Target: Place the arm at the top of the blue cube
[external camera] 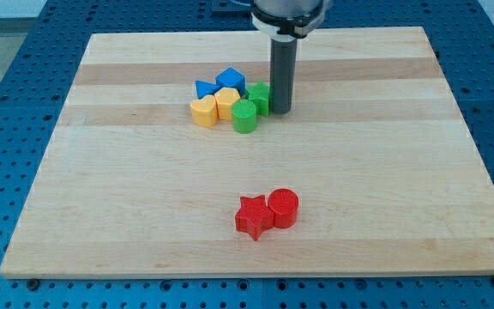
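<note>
We see a light wooden surface (384,172) resting on a blue perforated base (7,77). Our arm carries no hand, so there is no opening or hold to report; it ends in a dark rod whose lower end, my tip (280,112), stands on the surface.

A cluster of six blocks lies in the upper middle of the surface. The blue cube (230,81) sits at the cluster's upper edge, with a second blue block (204,88) of irregular shape just beside it toward the view's left. Below these lie two yellow blocks, one (203,112) toward the view's left and one (227,102) next to it. A green cylinder (244,117) stands at the cluster's lower right, and another green block (259,96) lies above it.

My tip is at the cluster's right side, touching or just beside that green block, and to the right of and slightly below the blue cube.

Well apart, near the view's bottom, a red star (252,217) touches a red cylinder (283,208) on its right.
</note>
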